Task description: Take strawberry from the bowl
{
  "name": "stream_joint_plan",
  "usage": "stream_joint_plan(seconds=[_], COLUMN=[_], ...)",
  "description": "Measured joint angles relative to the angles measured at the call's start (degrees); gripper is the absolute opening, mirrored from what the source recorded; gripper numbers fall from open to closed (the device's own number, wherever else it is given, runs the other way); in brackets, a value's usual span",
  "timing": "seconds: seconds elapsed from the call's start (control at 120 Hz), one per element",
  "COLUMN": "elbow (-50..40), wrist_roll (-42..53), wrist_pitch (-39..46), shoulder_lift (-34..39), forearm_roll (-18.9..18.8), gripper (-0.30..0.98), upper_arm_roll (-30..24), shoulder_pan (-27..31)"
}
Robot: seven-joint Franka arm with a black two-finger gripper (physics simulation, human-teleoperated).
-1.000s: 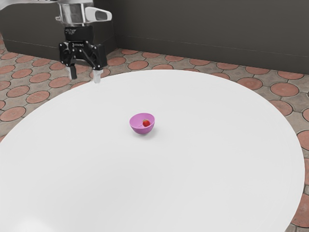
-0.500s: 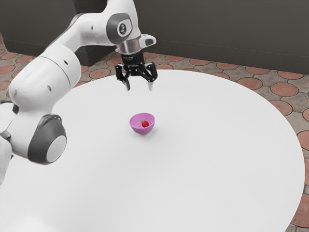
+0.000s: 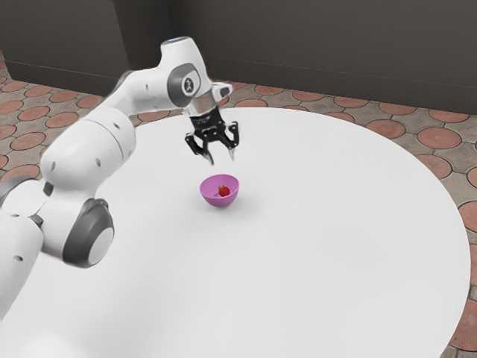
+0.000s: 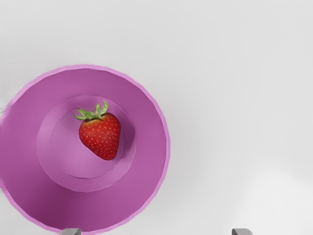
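My gripper (image 3: pixel 220 158) hangs just above the bowl in the exterior view, its fingers wide apart with nothing between them. Below it a small pink-purple bowl (image 3: pixel 218 199) stands upright on the table, holding a red strawberry (image 3: pixel 223 191). Seen from the wrist, the strawberry (image 4: pixel 101 135) lies on its side on the floor of the bowl (image 4: pixel 150 147), green leaves at one end. The fingertips of my open gripper (image 4: pixel 156 232) peek in at the wrist view's lower edge, one of them over the bowl's rim.
The bowl stands on a large round white table (image 3: pixel 320 246). Behind the table are a patterned stone floor (image 3: pixel 440 139) and a dark wall (image 3: pixel 335 52). My arm's big white links (image 3: pixel 89 149) reach over the exterior view's left part of the table.
The arm has swung in from the exterior view's upper left, and my gripper has come down closer to the bowl. The bowl stays where it was.
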State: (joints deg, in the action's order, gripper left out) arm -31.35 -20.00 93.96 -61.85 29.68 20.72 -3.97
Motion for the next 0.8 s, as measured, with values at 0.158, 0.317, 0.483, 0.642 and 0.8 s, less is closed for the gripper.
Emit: stream_joint_plan(seconds=[0.158,0.317,0.483,0.642,0.8], elbow=[0.0,0.2,0.1,0.3,-0.8], wrist_roll=[-1.8,-3.2,-4.3,-5.0,-5.2], wrist_pitch=[0.3,1.3,2.3,5.5,8.3], shoulder_lift=[-1.9,-3.0,-4.1,-5.0,-5.7], forearm_roll=[0.2,0.3,0.4,0.5,1.1], gripper=[0.31,0.3,0.27,0.24,0.22], upper_arm_roll=[0.0,-0.1,-0.2,-0.5,-0.5], shoulder_pan=[0.4,0.4,0.4,0.4,0.4])
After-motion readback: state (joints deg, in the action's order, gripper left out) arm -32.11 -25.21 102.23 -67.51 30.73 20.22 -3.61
